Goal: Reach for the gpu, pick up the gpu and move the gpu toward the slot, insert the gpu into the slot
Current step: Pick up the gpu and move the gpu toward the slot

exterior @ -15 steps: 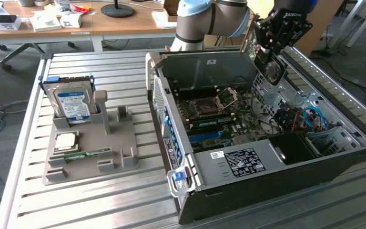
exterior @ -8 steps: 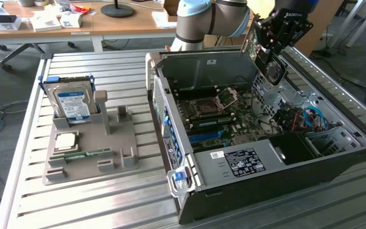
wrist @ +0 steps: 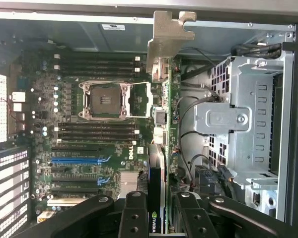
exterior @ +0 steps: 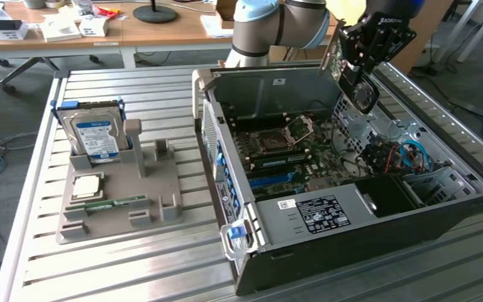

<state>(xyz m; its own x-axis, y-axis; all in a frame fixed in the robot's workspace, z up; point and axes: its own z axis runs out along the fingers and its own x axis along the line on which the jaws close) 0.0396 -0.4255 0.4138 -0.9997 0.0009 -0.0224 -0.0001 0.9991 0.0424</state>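
From my station I saw the slatted metal table [exterior: 124, 277] carrying everything. The open computer case [exterior: 443, 214] lay on its side toward the exterior view's right. The robot arm [exterior: 279, 22] rose behind the case, with wooden desks [exterior: 141, 31] beyond it.

Inside the case the motherboard [exterior: 300, 157] lay exposed. In the wrist view I could make out its empty processor socket [wrist: 105, 100], the blue expansion slots [wrist: 79, 160] and the perforated metal drive cage [wrist: 248, 119] beside them.

On the exterior view's left, well apart from the case, stood a grey holder [exterior: 161, 189]. A hard drive [exterior: 97, 135] with a blue-white label was propped upright at its back. A square processor chip [exterior: 88, 187] and a narrow green memory stick [exterior: 116, 204] lay flat nearer the front.

The gpu [exterior: 361, 93] hung in the air over the far right corner of the case, clear of the motherboard and not seated in any slot. It was held on edge, its dark fan side facing the exterior camera. The gripper [exterior: 361, 63] was pinching it. In the wrist view the black fingers [wrist: 134, 218] pressed on either side of the card, which ran edge-on away from the camera. The silver end bracket [wrist: 166, 39] was at the card's far end, toward the case wall. From that camera the card lay between the socket side of the board and the drive cage.
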